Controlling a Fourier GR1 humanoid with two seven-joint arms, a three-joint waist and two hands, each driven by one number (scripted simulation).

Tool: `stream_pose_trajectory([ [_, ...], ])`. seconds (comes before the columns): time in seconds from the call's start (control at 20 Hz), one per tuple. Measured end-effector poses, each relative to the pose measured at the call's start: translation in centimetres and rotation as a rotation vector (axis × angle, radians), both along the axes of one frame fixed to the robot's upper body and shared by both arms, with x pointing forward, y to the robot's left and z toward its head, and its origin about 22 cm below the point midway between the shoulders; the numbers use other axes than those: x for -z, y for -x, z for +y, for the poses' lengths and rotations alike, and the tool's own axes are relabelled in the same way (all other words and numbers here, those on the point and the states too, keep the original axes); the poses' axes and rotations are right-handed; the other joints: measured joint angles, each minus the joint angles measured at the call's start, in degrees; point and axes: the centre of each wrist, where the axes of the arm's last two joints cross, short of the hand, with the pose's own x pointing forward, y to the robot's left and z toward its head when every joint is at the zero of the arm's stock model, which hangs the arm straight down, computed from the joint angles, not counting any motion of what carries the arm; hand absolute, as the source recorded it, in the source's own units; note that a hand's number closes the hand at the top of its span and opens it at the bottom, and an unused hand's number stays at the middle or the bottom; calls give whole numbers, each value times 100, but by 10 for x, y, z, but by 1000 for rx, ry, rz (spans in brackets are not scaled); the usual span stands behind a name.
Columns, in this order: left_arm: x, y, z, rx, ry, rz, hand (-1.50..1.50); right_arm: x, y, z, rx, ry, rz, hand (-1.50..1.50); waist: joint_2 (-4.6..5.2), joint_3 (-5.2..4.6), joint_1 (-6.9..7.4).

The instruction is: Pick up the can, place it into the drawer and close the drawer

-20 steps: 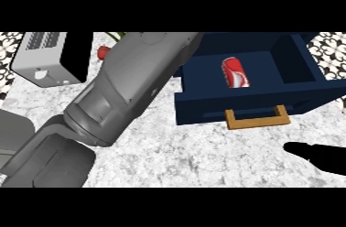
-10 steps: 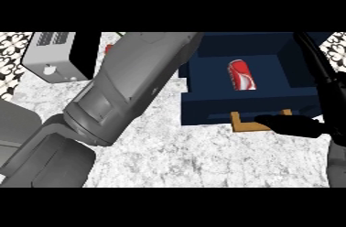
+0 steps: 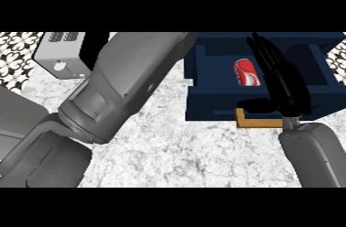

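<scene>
Can (image 3: 247,72) on its side inside open navy drawer (image 3: 202,79).

Right forearm (image 3: 316,154) enters from the lower right edge, grey, angled up and slightly leftward. Right hand (image 3: 287,86) is black, fingers (image 3: 267,50) extended straight toward the top of the view, thumb (image 3: 255,104) splayed out to the left. Left forearm (image 3: 125,86) runs diagonally from lower left to upper centre, filling much of the view; the left hand itself cannot be made out.
</scene>
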Motion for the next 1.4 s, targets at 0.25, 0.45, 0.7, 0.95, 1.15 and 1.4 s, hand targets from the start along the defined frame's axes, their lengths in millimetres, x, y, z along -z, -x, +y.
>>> stream_pose_trajectory([
  [0.25, -1, -5, 14, -13, 12, 2, -150, 18, -32, 18, 20, 58, -2, -150, -13, -1, 83],
  [0.45, -4, -11, 30, -26, -1, 3, -150, 35, -53, 24, 56, 84, -23, -150, -26, -1, 172],
  [0.7, -4, -16, 50, -29, -4, 7, -150, 43, -77, 28, 122, 105, -79, -150, -40, -3, 271],
  [0.95, -3, -17, 64, -34, -4, 18, -150, 38, -99, 32, 168, 112, -138, -150, -39, -3, 361],
  [1.15, -5, -16, 77, -34, -2, 17, -150, 27, -113, 36, 198, 121, -164, -150, -39, -7, 464],
  [1.4, 2, -14, 87, -28, -10, 21, -150, 16, -126, 37, 212, 143, -169, -150, -9, -6, 549],
])
